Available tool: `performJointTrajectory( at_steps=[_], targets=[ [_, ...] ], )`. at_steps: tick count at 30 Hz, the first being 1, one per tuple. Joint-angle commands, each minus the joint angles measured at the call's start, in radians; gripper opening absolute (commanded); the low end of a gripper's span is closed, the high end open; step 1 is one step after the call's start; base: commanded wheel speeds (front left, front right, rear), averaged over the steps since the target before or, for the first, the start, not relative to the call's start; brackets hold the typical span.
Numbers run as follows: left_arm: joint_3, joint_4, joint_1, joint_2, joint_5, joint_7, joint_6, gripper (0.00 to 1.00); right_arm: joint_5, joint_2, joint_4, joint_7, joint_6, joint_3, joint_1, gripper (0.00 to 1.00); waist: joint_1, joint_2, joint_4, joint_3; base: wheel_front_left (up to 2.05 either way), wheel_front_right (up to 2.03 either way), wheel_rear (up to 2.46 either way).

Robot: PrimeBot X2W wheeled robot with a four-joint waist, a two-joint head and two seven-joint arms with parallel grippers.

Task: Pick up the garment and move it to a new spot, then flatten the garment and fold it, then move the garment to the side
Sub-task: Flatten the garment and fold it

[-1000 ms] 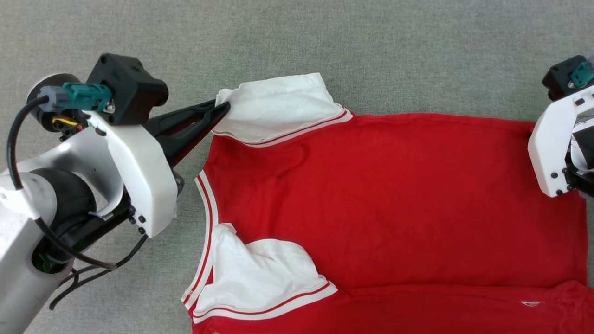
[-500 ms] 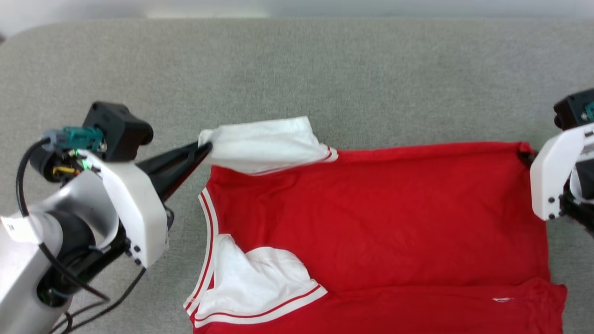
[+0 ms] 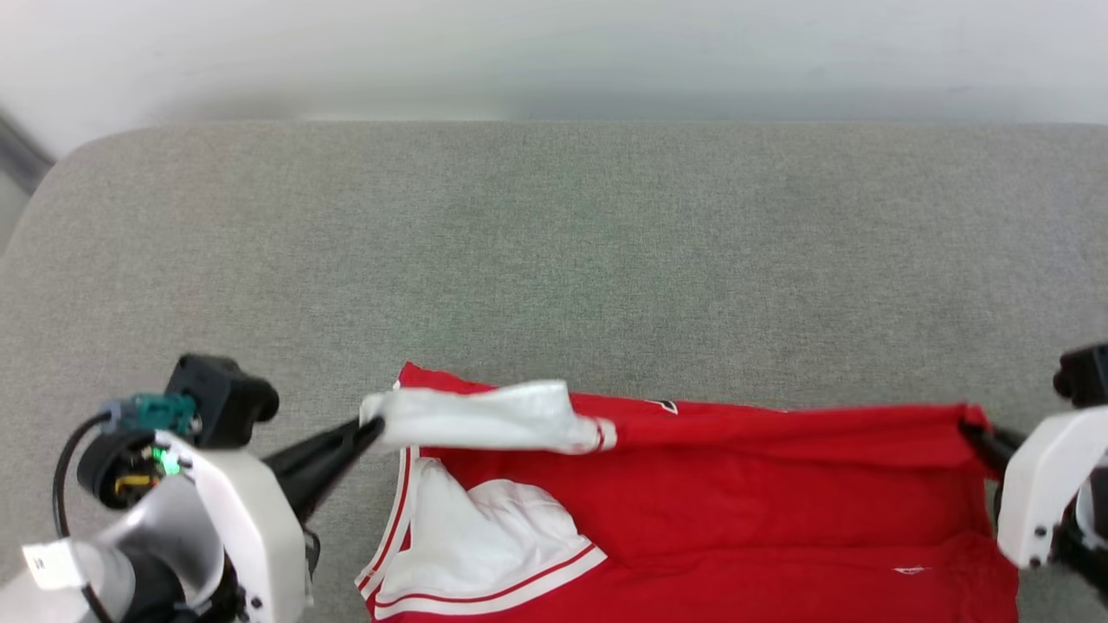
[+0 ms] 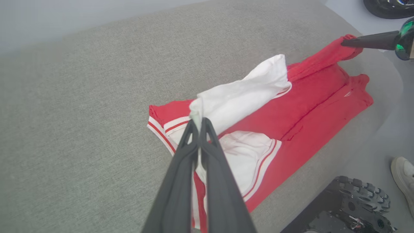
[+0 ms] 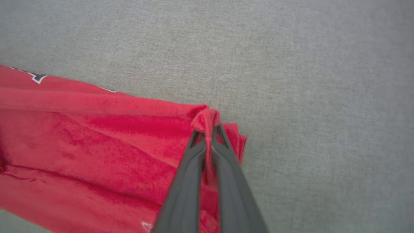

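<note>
The garment (image 3: 736, 510) is a red jersey with white sleeves and striped trim, lying across the near part of a grey cushion. My left gripper (image 3: 374, 426) is shut on the tip of the far white sleeve (image 3: 485, 417), holding it lifted above the cloth. The left wrist view has the same pinch (image 4: 198, 120) with the sleeve (image 4: 245, 94) draped beyond it. My right gripper (image 3: 968, 430) is shut on the far red hem corner, raised too. In the right wrist view the fingers (image 5: 208, 129) clamp a bunched red corner (image 5: 207, 118). The far edge hangs folded over between both grips.
The grey cushion (image 3: 554, 260) stretches far beyond the garment, with a pale wall behind it. In the left wrist view a black wheeled base (image 4: 349, 207) and a white shoe (image 4: 404, 174) stand on the floor beside the cushion.
Both grippers have lifted the far edge and drawn it toward me, folding it over the red body. The head camera has tilted up, so the whole picture slid down.
</note>
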Motion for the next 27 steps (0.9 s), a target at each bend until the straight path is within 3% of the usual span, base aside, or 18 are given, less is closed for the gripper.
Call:
performJointTrajectory(
  at_steps=[1, 9, 27],
  targets=[
    [0.003, -0.007, 0.045, 0.006, -0.012, -0.017, 0.014, 0.00, 0.011, 0.008, -0.026, 0.005, -0.001, -0.011, 0.054, 0.00, 0.0001, 0.0000, -0.001, -0.007, 0.00, 0.00, 0.00],
    [-0.030, -0.006, 0.187, 0.032, -0.035, -0.030, 0.042, 0.00, 0.031, -0.017, -0.079, 0.028, -0.001, 0.002, 0.185, 0.00, 0.0001, 0.0000, -0.006, -0.017, 0.00, 0.00, 0.00],
    [-0.171, 0.190, 0.191, -0.059, 0.049, -0.021, -0.017, 0.00, 0.033, -0.163, -0.017, -0.054, -0.001, 0.231, 0.198, 0.02, 0.0001, 0.0000, -0.011, -0.003, 0.00, 0.00, 0.00]
  ],
)
